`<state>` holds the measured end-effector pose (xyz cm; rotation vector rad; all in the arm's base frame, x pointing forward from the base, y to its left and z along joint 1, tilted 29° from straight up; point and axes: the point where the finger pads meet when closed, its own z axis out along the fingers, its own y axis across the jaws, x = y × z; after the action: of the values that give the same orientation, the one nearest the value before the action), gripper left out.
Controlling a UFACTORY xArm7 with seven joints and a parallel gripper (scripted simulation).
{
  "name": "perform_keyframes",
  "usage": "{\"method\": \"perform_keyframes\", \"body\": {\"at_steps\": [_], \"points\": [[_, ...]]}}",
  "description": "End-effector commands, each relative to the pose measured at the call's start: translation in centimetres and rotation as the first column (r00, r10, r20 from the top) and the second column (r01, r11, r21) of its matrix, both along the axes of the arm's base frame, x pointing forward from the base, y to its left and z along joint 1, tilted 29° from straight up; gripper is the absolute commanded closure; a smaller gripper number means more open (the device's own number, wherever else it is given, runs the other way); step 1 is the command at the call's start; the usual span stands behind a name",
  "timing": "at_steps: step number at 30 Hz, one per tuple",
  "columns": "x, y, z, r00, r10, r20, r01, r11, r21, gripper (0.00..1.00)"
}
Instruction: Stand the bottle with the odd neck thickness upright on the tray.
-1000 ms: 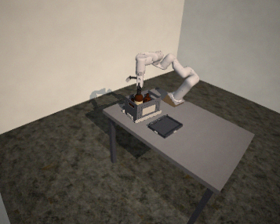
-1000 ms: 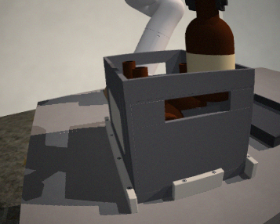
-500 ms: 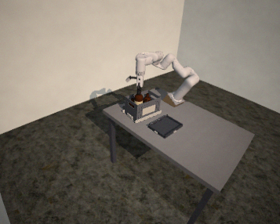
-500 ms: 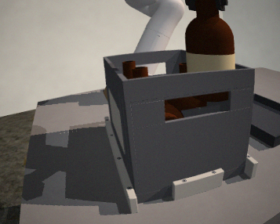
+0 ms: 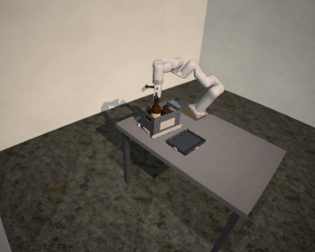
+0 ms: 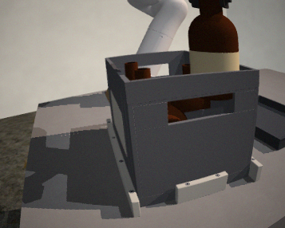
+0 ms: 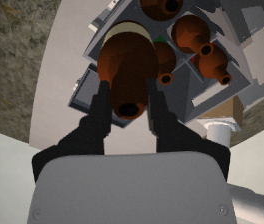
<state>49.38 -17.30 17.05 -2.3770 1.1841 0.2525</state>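
My gripper is shut on the neck of a brown bottle with a cream label. The bottle hangs upright, half raised out of the near corner of the grey crate. Its lower part is still inside the crate walls. Other brown bottles stand in the crate, their necks showing above the rim. The dark tray lies flat on the table just beside the crate.
The crate sits between cream corner brackets fixed to the grey table. The arm's base stands behind the crate. The table's left edge is close to the crate.
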Motion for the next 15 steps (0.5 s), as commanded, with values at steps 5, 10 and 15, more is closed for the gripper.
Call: {"method": "perform_keyframes", "body": {"at_steps": [5,10,15], "points": [[0.0,-0.3,0.6,1.0,-0.002,0.003,0.002,1.0,-0.001,1.0],[0.0,-0.6,1.1,1.0,-0.002,0.003,0.002,1.0,-0.001,1.0],[0.0,-0.9,1.7,1.0,-0.002,0.003,0.002,1.0,-0.001,1.0]]}}
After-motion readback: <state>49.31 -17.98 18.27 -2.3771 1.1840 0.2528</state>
